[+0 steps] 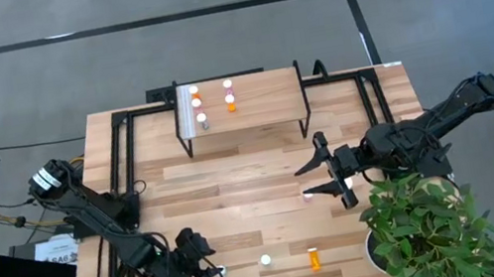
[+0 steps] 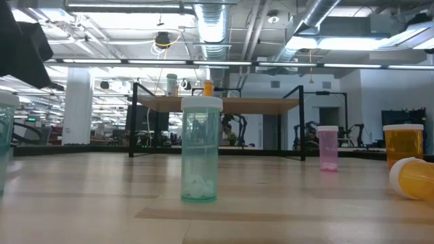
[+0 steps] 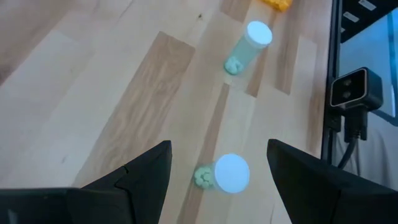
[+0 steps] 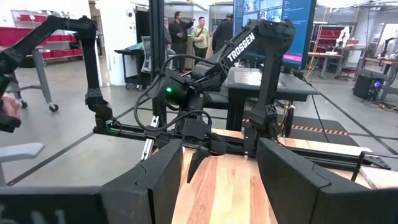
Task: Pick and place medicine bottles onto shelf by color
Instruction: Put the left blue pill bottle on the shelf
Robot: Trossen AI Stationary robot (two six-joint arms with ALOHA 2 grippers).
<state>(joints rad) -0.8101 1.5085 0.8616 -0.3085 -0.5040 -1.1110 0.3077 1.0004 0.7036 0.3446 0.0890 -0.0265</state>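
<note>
Left tool gapes empty over a white-capped pale green bottle; right tool part-open, empty

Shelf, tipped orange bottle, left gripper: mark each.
shelf [image 1: 267, 105]: high view, bare wood top.
tipped orange bottle [image 1: 315, 261]: high view, orange body.
left gripper [image 3: 219, 163]: left wrist view, gap between its open fingers.

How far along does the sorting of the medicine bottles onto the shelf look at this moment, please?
Done: five bottles stand on the shelf, three by its white strip and two orange ones beside them. In hand: nothing is gripped; the left gripper is open around a pale green bottle without touching it, and the right gripper hangs open over mid-table. Left: a second green bottle, a lying orange bottle, a pink bottle.
</note>
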